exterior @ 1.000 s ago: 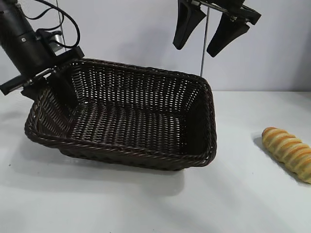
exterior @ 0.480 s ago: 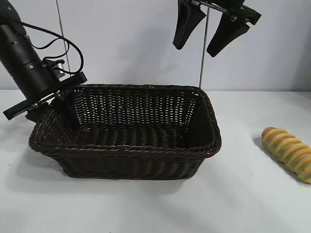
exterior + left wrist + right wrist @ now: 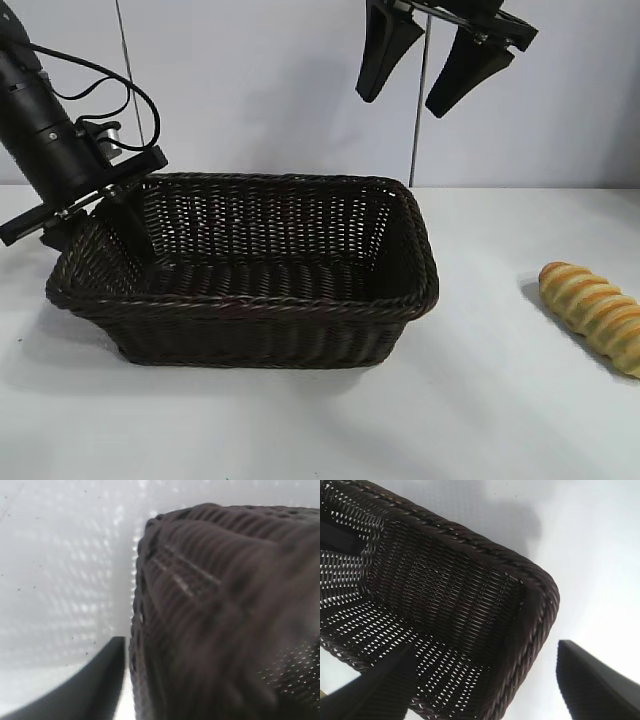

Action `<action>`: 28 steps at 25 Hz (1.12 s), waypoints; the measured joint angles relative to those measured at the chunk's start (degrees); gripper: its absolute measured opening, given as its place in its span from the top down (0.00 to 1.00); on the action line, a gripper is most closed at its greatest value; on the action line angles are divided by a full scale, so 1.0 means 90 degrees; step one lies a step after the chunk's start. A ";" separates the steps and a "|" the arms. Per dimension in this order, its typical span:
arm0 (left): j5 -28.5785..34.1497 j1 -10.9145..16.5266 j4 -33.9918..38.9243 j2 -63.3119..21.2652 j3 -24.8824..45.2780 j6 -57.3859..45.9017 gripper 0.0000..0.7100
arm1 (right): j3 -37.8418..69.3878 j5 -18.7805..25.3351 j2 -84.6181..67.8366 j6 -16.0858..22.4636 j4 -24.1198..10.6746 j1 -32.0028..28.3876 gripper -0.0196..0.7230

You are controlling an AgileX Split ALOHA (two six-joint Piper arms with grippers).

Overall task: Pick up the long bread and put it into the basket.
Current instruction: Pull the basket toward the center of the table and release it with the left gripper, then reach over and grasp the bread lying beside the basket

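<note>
A big white table (image 3: pixel 300 420) fills the bottom of the exterior view, and a plain pale wall (image 3: pixel 260 80) stands behind it with a thin grey pole (image 3: pixel 421 95) running up it. No words or labels can be read on anything.

The large dark-brown woven wicker basket (image 3: pixel 250 320) sits on the table toward the left. Its long side faces the camera and its inside is bare.

The black left arm (image 3: pixel 40 120) leans in from the upper left. The left gripper (image 3: pixel 92 222) is clamped on the basket's left wall, one finger inside (image 3: pixel 130 225) and one outside. The left wrist view shows the woven wall (image 3: pixel 220 610) very close up, with one dark finger (image 3: pixel 95 685) beside it.

The black right gripper (image 3: pixel 432 62) hangs high above the basket's right end. Its two fingers are spread wide apart and carry nothing.

The long golden-yellow bread with brown stripes (image 3: pixel 593 315) lies on the table at the far right, well apart from the basket.
</note>
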 joint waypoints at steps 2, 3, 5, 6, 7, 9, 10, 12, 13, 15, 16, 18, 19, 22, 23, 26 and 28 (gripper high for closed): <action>-0.0031 0.0000 0.0000 -0.0043 0.0000 0.0000 0.21 | 0.0000 0.0000 0.0000 0.0000 0.0000 0.0000 0.22; -0.0062 0.0000 0.0013 -0.0090 0.0000 0.0000 0.21 | 0.0000 0.0000 0.0000 0.0000 0.0000 0.0000 0.22; -0.0105 0.0000 0.0015 -0.0218 -0.0006 0.0000 0.21 | 0.0000 0.0000 0.0000 0.0000 0.0000 0.0000 0.22; -0.0113 0.0000 0.0015 -0.0292 -0.0006 0.0000 0.21 | 0.0000 0.0000 0.0000 0.0000 0.0000 0.0000 0.22; -0.0113 0.0000 0.0020 -0.0374 -0.0006 0.0000 0.21 | 0.0000 0.0000 0.0000 0.0000 0.0000 0.0000 0.22; -0.0126 0.0000 0.0020 -0.0535 -0.0006 0.0000 0.21 | 0.0000 0.0000 0.0000 0.0000 0.0000 0.0000 0.22; -0.0141 0.0000 0.0026 -0.0630 -0.0006 0.0008 0.21 | 0.0000 0.0000 0.0000 0.0000 0.0000 0.0000 0.22; -0.0173 0.0000 0.0032 -0.0817 -0.0006 0.0055 0.21 | 0.0000 0.0000 0.0000 0.0006 0.0000 0.0000 0.22; -0.0189 0.0000 0.0057 -0.0930 -0.0006 0.0085 0.21 | 0.0000 0.0000 0.0000 0.0012 0.0000 0.0000 0.22; -0.0233 0.0000 0.0161 -0.1141 -0.0006 0.0104 0.21 | 0.0000 0.0000 0.0000 0.0012 0.0000 0.0000 0.22; -0.0250 0.0000 0.0197 -0.1248 -0.0006 0.0106 0.21 | 0.0000 0.0000 0.0000 0.0013 0.0000 0.0000 0.22; -0.0276 0.0000 0.0311 -0.1418 -0.0006 0.0119 0.21 | 0.0000 0.0000 0.0000 0.0013 0.0000 0.0000 0.22; -0.0276 0.0000 0.0363 -0.1502 -0.0006 0.0138 0.21 | 0.0000 0.0000 0.0000 0.0013 0.0000 0.0000 0.22; -0.0321 0.0000 0.0492 -0.1722 -0.0006 0.0212 0.21 | 0.0000 0.0000 0.0000 0.0018 0.0000 0.0000 0.22; -0.0334 0.0000 0.0505 -0.1790 -0.0006 0.0214 0.21 | 0.0000 0.0000 0.0000 0.0018 0.0000 0.0000 0.22; -0.0342 0.0000 0.0520 -0.1965 -0.0006 0.0228 0.21 | 0.0000 0.0000 0.0000 0.0018 0.0000 0.0000 0.22; -0.0342 0.0000 0.0513 -0.2051 -0.0006 0.0228 0.21 | 0.0000 0.0000 0.0000 0.0018 0.0000 0.0000 0.22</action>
